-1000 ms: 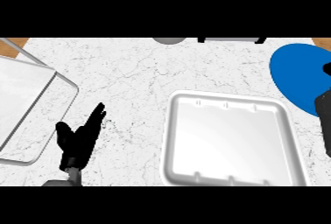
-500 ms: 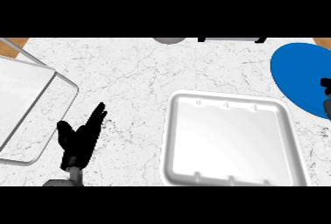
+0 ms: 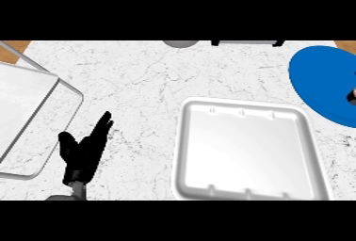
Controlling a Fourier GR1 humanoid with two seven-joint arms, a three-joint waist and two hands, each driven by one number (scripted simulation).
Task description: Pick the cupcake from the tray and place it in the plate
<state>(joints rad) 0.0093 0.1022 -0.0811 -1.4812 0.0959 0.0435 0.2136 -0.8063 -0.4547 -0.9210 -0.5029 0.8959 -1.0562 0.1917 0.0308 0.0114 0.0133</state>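
Head view: white tray [image 3: 246, 149] bare, cupcake partly seen (at right edge over blue plate [image 3: 323, 84]); right hand [image 3: 352, 95] barely visible, fingers indeterminate; left hand [image 3: 84, 150] rests open, far left.

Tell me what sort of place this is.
Probably a kitchen counter: a white marbled countertop carries a white tray and a blue plate. The left robot hand rests open at the lower left.
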